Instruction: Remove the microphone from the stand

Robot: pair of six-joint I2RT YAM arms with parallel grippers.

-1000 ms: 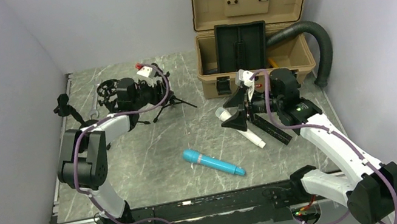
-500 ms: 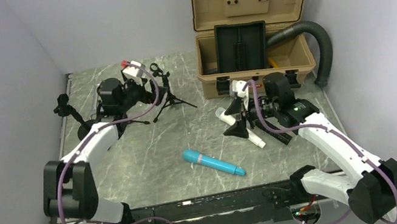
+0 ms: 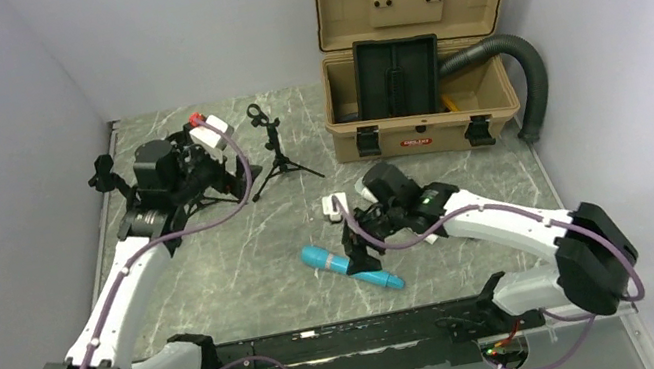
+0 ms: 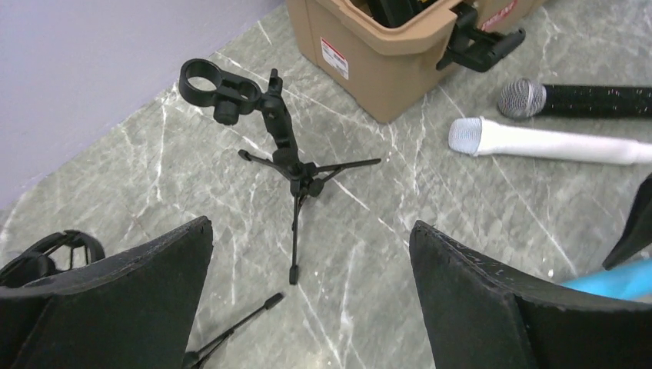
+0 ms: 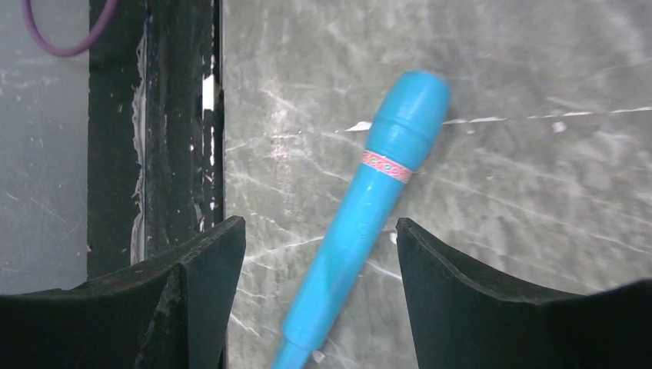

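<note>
The right end effector (image 5: 319, 231) was spread wide and held nothing. Its two fingers (image 5: 192, 300) straddled the blue microphone (image 5: 367, 215) with a gap on either side. The microphone lay flat and aslant on the grey marbled desk (image 5: 538, 192), close to the black front rail (image 5: 154, 154). The left end effector (image 4: 311, 229) was likewise wide apart and empty, directed at the small black tripod stand (image 4: 286, 150). The stand was upright on its three legs toward the far left of the desk, well apart from the blue microphone. Beyond the stand, a white microphone (image 4: 553, 144) and a black microphone (image 4: 592, 100) lay side by side near the open tan case (image 4: 361, 61). A corrugated hose (image 3: 533, 77) curved at the right side of the case.
</note>
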